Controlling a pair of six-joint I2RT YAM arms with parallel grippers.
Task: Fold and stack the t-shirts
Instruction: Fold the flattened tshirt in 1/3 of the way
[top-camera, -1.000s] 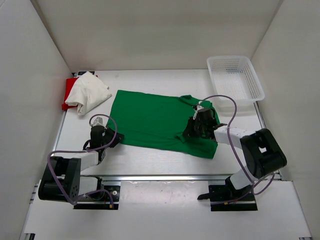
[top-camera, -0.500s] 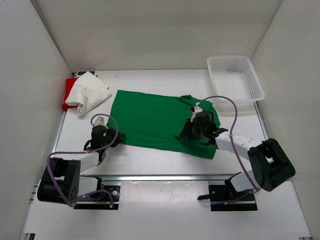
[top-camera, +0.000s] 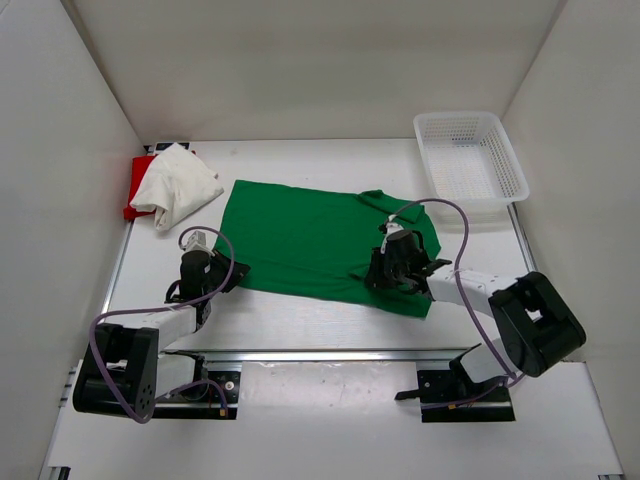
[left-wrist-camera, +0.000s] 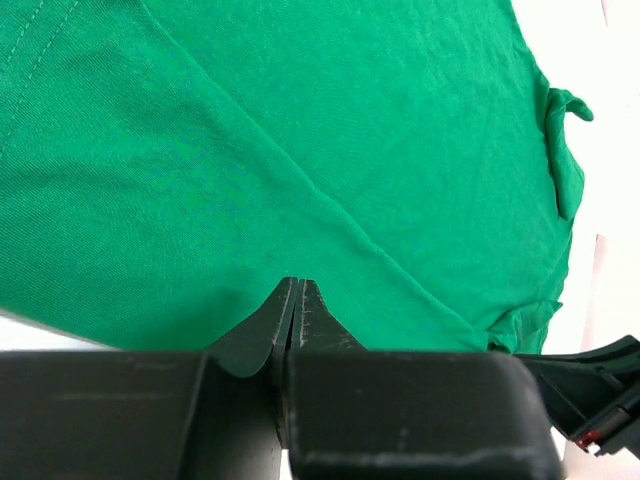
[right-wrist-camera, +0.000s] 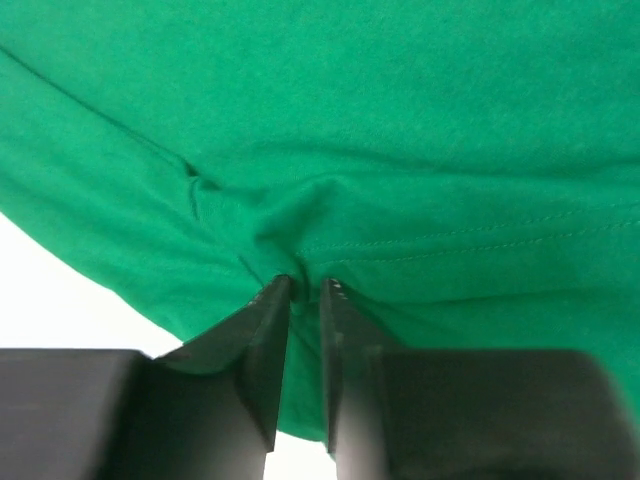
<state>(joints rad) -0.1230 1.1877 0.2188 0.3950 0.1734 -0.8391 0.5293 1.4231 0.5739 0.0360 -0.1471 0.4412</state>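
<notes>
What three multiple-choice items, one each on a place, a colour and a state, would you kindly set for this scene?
1. Where on the table does the basket stand?
A. far right corner
B. near left corner
C. centre

2. What colour is the t-shirt spread out mid-table?
A. red
B. white
C. green

3. How does the white t-shirt lie?
A. neatly folded
B. crumpled in a heap
C. draped over the basket

Answers:
1 A, the basket sits by the far right walls.
2 C, the green t-shirt covers the middle.
3 B, it is a rumpled heap on the red t-shirt.
</notes>
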